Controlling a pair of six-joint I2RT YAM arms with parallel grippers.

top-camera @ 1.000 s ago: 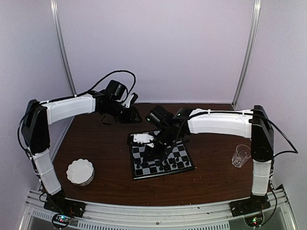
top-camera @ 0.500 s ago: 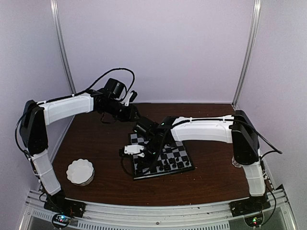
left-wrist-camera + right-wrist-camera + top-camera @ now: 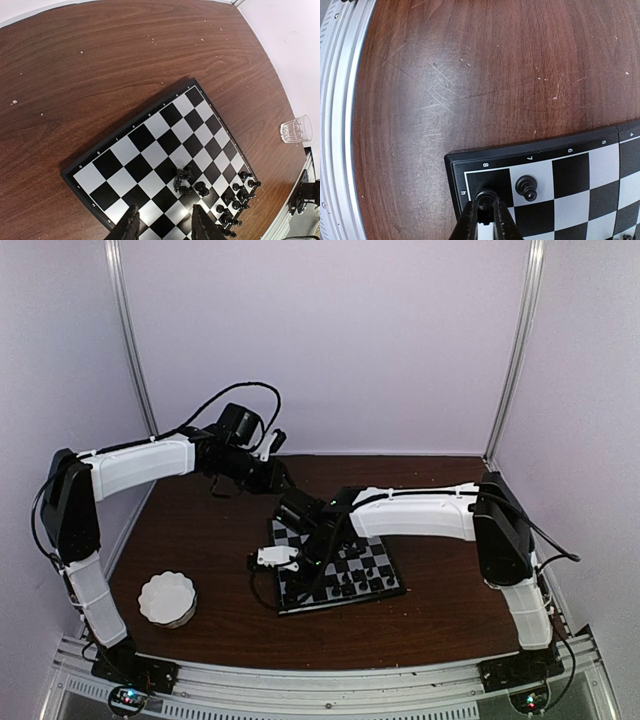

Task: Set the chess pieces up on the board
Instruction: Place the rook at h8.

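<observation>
Seen from above, a black and white chessboard lies in the middle of my brown table, turned a little askew. My right tool reaches across to the board's 9 o'clock edge. Its wrist camera shows the two fingers pressed together around the round top of one small black piece, which sits over the dark corner square. A second black piece stands upright on the white square just beside it, at 3 o'clock in that view. My left tool hovers in the air over the far part of the table, at about 11 o'clock from the board in the overhead view. Its fingers are spread apart with nothing between them. Its camera looks down on the rest of the chess pieces. Most stand in a tight double row along one edge of the board, and a small cluster huddles a few squares in from that row. A round white scalloped dish rests on the table at 8 o'clock from the board, well apart from it. A clear drinking glass stands off the board at 3 o'clock in my left camera's view.
</observation>
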